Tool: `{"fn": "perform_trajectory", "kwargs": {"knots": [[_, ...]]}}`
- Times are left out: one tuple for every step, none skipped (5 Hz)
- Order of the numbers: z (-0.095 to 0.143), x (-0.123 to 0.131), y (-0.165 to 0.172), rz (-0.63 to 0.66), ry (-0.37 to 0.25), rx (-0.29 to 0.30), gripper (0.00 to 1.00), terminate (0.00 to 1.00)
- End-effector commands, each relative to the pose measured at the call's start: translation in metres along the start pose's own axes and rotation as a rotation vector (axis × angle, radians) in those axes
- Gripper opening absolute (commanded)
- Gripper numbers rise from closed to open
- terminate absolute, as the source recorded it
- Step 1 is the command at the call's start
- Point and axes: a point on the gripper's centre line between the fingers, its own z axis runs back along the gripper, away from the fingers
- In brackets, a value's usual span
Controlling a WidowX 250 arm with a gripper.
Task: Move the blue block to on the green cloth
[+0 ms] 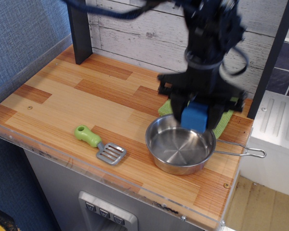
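Blue block (194,118) clamped between the gripper (195,111) fingers, lifted above the pan (180,150).
Risk: released short of the green cloth (225,120), dropping into the pan.

1. This looks like a mock kitchen set up for robot testing, not a lived-in home.
2. The striped, butcher-block style wooden table (62,98) resembles a countertop, edged at the front with a clear plastic strip.
3. Below it sits a grey toy-like appliance front with small push buttons (105,212).
4. Kitchenware lies on the table: a round stainless steel pan with a wire handle (180,149) and a metal slotted spatula with a green plastic handle (98,144).
5. A whitewashed wooden plank backdrop (135,31) stands behind, and a blue textured wall (19,33) is on the left.
6. A black jointed robot arm (209,43) hangs over the table.
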Motion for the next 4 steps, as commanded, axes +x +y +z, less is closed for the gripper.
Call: {"fn": "perform_trajectory", "kwargs": {"knots": [[0.026, 0.042, 0.008, 0.077, -0.081, -0.038, 0.0, 0.0], [0.018, 0.059, 0.015, 0.113, -0.074, -0.052, 0.0, 0.0], [0.006, 0.07, 0.021, 0.129, -0.056, -0.057, 0.0, 0.0], [-0.011, 0.073, 0.027, 0.135, -0.029, -0.053, 0.0, 0.0]]}}
